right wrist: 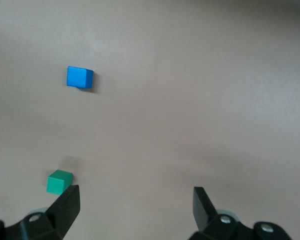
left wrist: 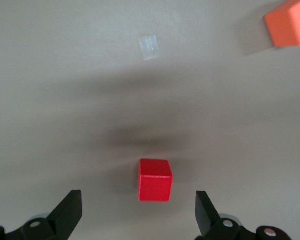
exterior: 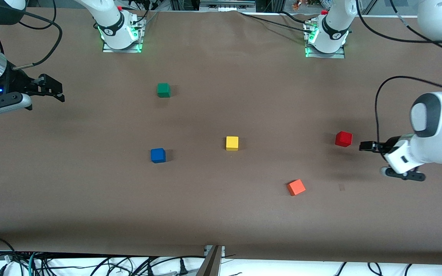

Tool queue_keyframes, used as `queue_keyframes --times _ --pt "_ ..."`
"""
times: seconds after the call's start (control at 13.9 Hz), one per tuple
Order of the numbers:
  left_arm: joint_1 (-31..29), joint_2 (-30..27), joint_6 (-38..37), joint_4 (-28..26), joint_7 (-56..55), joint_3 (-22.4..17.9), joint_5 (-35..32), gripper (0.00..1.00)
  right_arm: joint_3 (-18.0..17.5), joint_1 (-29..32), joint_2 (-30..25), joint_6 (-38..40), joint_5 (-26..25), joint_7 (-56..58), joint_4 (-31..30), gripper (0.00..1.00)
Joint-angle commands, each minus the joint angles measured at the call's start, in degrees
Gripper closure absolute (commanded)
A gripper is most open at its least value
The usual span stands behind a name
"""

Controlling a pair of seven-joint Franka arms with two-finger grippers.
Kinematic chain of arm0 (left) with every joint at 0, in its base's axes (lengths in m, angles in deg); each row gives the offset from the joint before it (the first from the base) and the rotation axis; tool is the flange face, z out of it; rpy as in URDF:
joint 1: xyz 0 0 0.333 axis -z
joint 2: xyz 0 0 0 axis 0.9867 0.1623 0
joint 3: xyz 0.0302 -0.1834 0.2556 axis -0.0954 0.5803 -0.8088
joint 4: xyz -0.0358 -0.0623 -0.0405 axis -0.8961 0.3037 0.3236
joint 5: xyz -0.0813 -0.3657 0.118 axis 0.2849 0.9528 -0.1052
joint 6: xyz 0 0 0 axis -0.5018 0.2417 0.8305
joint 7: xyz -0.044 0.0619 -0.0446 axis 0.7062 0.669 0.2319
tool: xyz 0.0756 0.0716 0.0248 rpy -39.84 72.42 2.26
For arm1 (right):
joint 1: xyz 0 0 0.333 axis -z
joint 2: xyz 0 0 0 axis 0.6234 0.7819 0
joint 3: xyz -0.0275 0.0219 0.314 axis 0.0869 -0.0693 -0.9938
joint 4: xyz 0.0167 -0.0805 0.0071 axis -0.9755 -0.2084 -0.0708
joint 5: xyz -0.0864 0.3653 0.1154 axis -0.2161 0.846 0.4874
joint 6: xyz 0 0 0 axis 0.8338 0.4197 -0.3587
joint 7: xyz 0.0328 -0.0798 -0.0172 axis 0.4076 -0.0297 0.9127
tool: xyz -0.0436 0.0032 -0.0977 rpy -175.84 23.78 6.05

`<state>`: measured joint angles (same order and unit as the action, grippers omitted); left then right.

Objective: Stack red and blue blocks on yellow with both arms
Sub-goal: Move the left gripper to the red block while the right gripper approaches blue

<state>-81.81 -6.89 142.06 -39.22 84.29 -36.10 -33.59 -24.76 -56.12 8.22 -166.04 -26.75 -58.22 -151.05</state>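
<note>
The red block point(exterior: 343, 138) sits on the table toward the left arm's end; it also shows in the left wrist view point(left wrist: 155, 180). My left gripper point(exterior: 367, 146) is open and empty, well above the table near the red block, which lies just ahead of its spread fingers. The yellow block point(exterior: 232, 143) sits mid-table. The blue block point(exterior: 158, 155) sits toward the right arm's end and shows in the right wrist view point(right wrist: 79, 77). My right gripper point(exterior: 54, 91) is open and empty, held over the table at the right arm's end.
A green cube point(exterior: 163, 90) sits farther from the front camera than the blue block; it also shows in the right wrist view point(right wrist: 59, 181). An orange cube point(exterior: 296, 187) lies nearer the front camera than the red block; it also shows in the left wrist view point(left wrist: 288, 24).
</note>
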Motion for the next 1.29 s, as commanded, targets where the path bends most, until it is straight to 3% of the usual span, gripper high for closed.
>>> queue_keyframes --times 0.0,0.07,0.29,0.86,0.93,1.15,1.22 --pt "-0.25 -3.29 3.47 -7.11 4.61 -0.02 0.43 0.0 -0.11 -0.2 1.93 -1.69 0.04 -1.59 -0.66 0.0" --pt "-0.34 -3.81 4.78 -10.08 5.58 -0.02 0.43 0.0 -0.2 -0.2 2.11 -2.32 0.04 -1.59 -0.66 0.0" --pt "0.27 -7.77 21.8 -25.63 5.59 1.3 0.43 0.0 0.06 0.06 1.94 -2.32 0.13 -1.51 -0.48 0.0" --pt "0.19 -8.48 35.99 -36.47 5.68 1.92 0.43 0.0 0.33 0.33 1.59 -1.62 0.22 1.4 0.84 0.0" --pt "0.19 -8.48 36.0 -36.65 5.68 1.92 0.43 0.14 0.33 0.33 1.59 -1.62 0.22 1.48 0.84 0.0" --pt "0.19 -8.65 35.91 -36.92 5.59 2.09 0.43 0.93 0.15 0.24 1.76 -1.71 0.22 0.87 0.93 0.0" --pt "0.19 -9.44 35.3 -36.74 4.98 2.09 0.43 1.0 0.06 0.07 1.94 -1.88 0.13 0.69 0.84 0.0"
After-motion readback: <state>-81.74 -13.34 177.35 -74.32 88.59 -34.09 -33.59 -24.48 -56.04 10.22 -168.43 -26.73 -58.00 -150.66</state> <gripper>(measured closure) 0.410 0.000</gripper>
